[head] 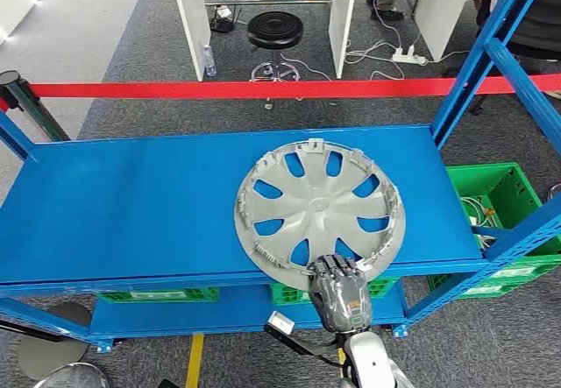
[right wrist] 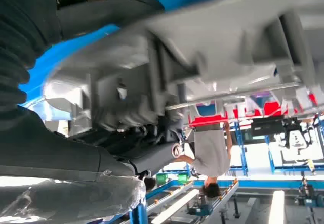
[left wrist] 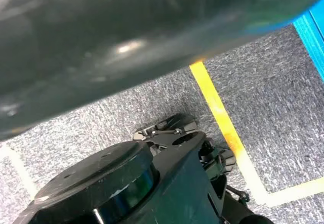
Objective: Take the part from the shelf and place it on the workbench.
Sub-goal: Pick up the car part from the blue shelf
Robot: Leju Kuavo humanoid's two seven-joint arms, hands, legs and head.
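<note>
Right hand (head: pixel 341 290), silver forearm below it: enters the head view at 6 o'clock, set at the near rim of the part. Fingers (head: pixel 334 267) curl over the rim's top side; the right wrist view shows the part's ribbed grey upper side close against the hand (right wrist: pixel 42 148), its thumb (right wrist: pixel 69 158) lying beneath the rim. Judged a pinch on the rim, though how firmly it bears cannot be told.

Part (head: pixel 320 208): grey plastic wheel cover with spokes and cut-outs, lying flat on the upper deck of the blue shelf (head: pixel 132 204), right of the deck's centre. Its edge at 6 o'clock overhangs the shelf's front lip, where the hand meets it.

Left hand: state cannot be told; the left wrist view looks down at grey carpet (left wrist: pixel 290 113) with a yellow floor line (left wrist: pixel 225 128).

Surroundings: red barrier tape (head: pixel 231 89) at 12 o'clock behind the shelf; black stool (head: pixel 274 30) and a white table (head: pixel 265 3) further back; green crates (head: pixel 506 197) at 3 o'clock and beneath the deck. A person in a light shirt (right wrist: pixel 210 153) stands well apart in the right wrist view.

Progress: early. Grasp appears made; the part is not yet lifted off the shelf. Lifting, carrying and setting it on the workbench all remain.
</note>
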